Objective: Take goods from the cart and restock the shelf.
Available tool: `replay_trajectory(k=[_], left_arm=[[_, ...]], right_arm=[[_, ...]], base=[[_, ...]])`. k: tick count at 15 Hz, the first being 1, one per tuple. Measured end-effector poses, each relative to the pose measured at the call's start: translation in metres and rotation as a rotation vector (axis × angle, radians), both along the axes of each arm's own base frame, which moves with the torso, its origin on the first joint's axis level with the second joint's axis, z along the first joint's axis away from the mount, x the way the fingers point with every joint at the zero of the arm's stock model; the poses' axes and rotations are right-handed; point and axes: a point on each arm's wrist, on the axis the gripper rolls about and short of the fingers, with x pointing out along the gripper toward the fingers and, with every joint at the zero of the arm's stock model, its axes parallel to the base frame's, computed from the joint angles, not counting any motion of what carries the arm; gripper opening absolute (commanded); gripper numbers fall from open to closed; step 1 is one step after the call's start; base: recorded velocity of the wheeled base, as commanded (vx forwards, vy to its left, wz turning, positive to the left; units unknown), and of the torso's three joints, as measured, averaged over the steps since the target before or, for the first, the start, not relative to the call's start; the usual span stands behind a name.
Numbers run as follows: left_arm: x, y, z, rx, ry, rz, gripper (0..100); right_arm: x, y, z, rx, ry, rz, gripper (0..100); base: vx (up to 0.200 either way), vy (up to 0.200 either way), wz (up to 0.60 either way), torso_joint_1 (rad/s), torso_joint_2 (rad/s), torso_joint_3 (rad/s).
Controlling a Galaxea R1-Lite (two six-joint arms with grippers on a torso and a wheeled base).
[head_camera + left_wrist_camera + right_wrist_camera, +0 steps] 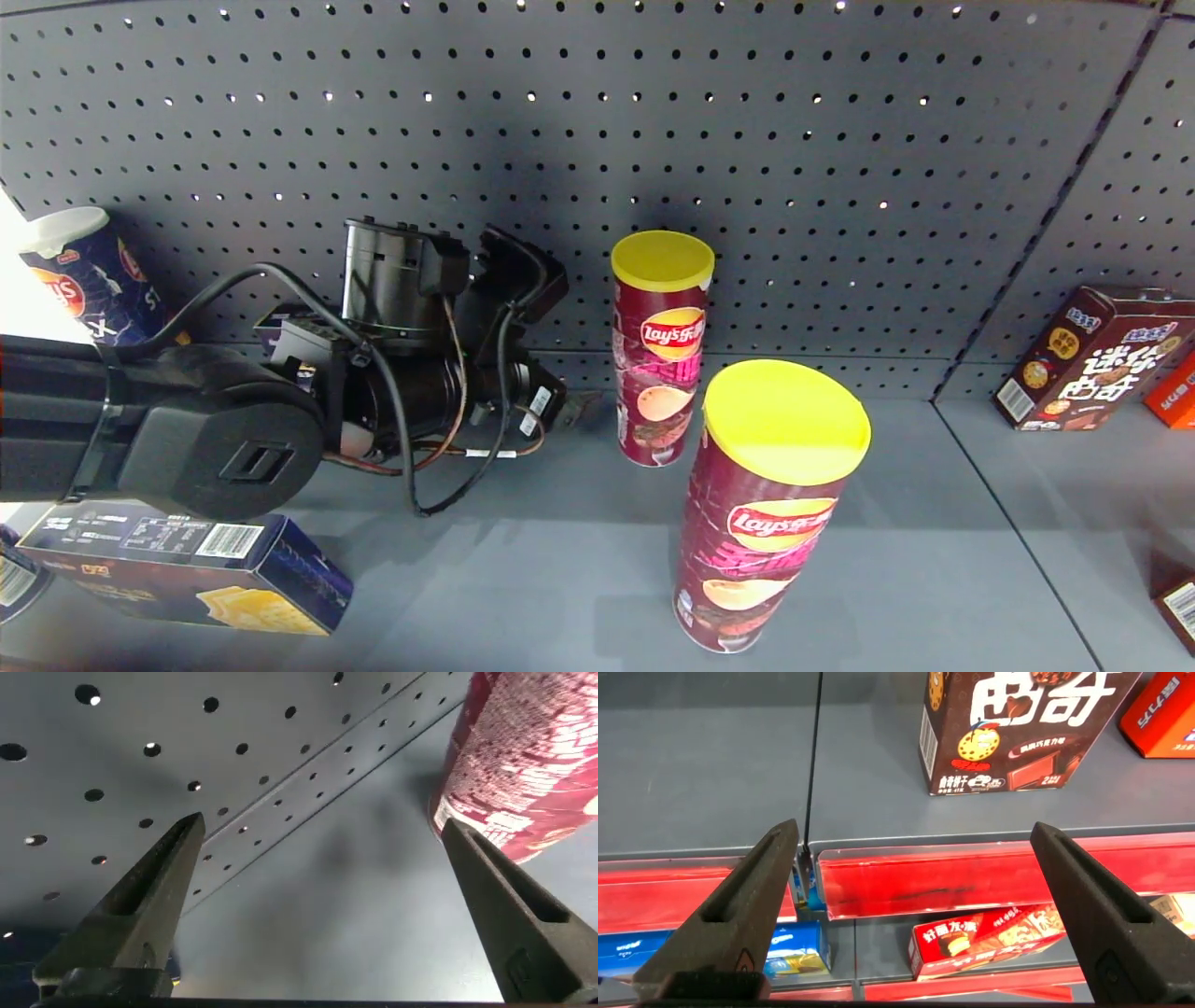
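Step in hand, by the look of it: clearing the claw away from a can already standing in place. Note the left claw point(322, 826) spread wide and empty, lying low over the shelf point(523, 569) at middle left of the head view, tips toward the pegboard point(597, 112). Note the rear can point(661, 350) upright at centre frame, yellow lid on, close to the back wall and just beside one finger point(509, 905). Cannot tell whether touching or barely apart.

Hold the fingers spread during the retreat, to avoid nipping the can's side. Draw straight back along the arm's own line, toward the left edge of the frame, rather than swinging rightward into the can. Go slowly at first: probably light and tall, so easy to tip with a sideways brush, and likely to roll if felled. Lift a little before turning, to pass over the blue box point(187, 569) at lower left and to stay off the blue can point(75, 275) at upper left. Mind the front can point(766, 504) at lower centre too, upright and well apart from the arm.

Leave the right claw point(915, 829) as seen: spread, holding nothing, hanging over a red rail point(971, 873) with a brown box point(1018, 728) beyond. Set the next one in line with the two, label outward.
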Motion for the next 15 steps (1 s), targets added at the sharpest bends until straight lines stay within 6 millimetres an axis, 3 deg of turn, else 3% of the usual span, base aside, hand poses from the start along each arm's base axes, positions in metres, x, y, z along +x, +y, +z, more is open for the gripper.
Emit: replay_trajectory(k=[4,15], left_arm=[[0.004,-0.006,-0.004,0.027,-0.008,0.056,100],[0.007,-0.035,-0.012,0.033,-0.003,0.004,100]], right_arm=[[0.000,0.000,0.000,0.000,0.000,0.000,100],[0.000,0.000,0.000,0.000,0.000,0.000,100]], base=[[0.000,0.000,0.00,0.000,0.00,0.000],[0.000,0.000,0.00,0.000,0.00,0.000]])
